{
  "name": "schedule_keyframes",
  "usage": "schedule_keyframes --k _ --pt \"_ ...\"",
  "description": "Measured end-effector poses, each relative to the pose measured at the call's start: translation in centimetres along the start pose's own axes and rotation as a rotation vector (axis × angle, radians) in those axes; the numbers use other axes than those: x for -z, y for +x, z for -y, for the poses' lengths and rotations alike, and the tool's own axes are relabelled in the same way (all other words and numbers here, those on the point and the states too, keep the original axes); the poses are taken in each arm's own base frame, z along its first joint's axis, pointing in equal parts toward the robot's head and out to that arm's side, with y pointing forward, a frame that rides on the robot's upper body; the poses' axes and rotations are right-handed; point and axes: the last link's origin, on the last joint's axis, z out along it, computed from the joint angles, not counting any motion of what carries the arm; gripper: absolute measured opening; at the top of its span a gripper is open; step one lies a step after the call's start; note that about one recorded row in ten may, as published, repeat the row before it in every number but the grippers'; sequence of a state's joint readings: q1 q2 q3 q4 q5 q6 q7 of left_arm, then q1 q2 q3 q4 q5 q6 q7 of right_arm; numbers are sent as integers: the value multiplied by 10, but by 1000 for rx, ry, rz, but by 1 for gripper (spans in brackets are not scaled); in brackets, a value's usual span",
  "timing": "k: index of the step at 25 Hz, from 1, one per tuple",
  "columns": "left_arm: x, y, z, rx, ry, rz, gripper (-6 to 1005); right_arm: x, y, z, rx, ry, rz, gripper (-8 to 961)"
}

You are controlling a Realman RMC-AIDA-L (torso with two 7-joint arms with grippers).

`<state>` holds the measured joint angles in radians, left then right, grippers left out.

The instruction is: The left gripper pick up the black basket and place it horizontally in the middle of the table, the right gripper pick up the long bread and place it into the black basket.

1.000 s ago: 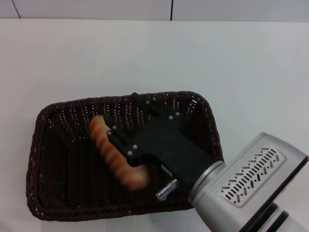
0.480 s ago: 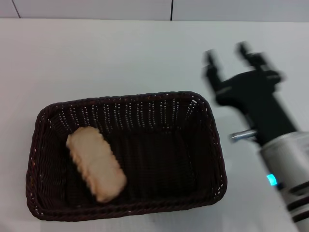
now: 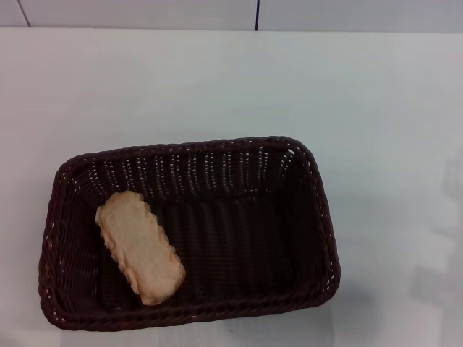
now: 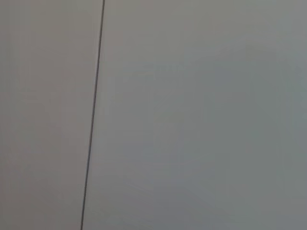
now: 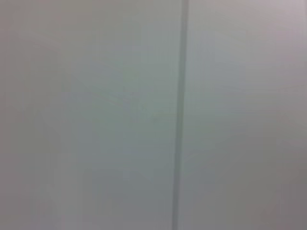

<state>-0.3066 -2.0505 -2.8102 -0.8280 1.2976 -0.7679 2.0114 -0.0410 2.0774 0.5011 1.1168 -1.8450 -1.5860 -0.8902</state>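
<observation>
Now the bread lies pale side up in the basket near the table's front edge; neither gripper shows, so their grip can't be told.

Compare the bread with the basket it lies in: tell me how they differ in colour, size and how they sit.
Colour: the bread is pale beige and plain on the side facing up; the basket is dark brown-black woven wicker.
Size: the bread fills only the left part of the basket's floor; the basket is far larger.
Pose: the bread lies at a slant; the basket sits with its long side running across the table.
Shared: both are oblong with rounded corners.
</observation>
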Motion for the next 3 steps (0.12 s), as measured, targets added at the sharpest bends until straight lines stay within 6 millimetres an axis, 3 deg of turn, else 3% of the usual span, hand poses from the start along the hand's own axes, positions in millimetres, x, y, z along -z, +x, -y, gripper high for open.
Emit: schedule_keyframes --k 3 --pt "1 -4 -1 8 0 9 813 -7 11 16 -3 48 13 584"
